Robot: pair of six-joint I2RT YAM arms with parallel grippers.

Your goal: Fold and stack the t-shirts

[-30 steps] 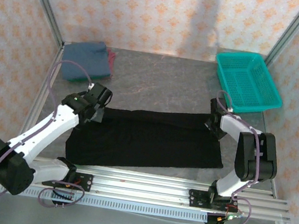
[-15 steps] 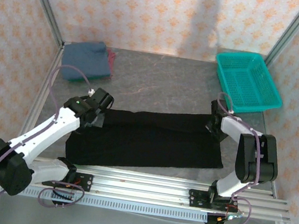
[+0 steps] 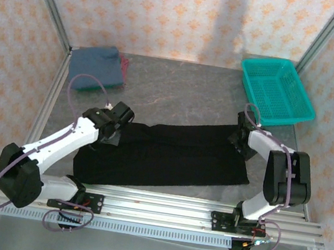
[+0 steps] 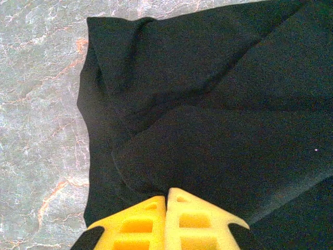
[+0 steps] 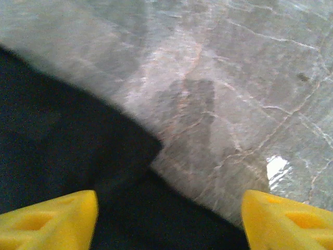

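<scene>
Mid-fold: the black t-shirt lies across the near table. The left gripper is shut and empty above its left part, and the right gripper stands apart over the far right corner (slate-blue t-shirt sits far left). Next, probably a re-grip on the right.

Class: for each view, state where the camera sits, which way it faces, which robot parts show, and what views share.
Top external: above and behind the arms, facing down over the table; shows left arm, right arm, left gripper, right gripper, black shirt, shirt stack, basket.
Left wrist: on the left wrist, facing down past shut fingers above the black shirt.
Right wrist: on the right wrist, facing down past open fingers at shirt edge and table.
Shared: all three see the black shirt and table.
</scene>
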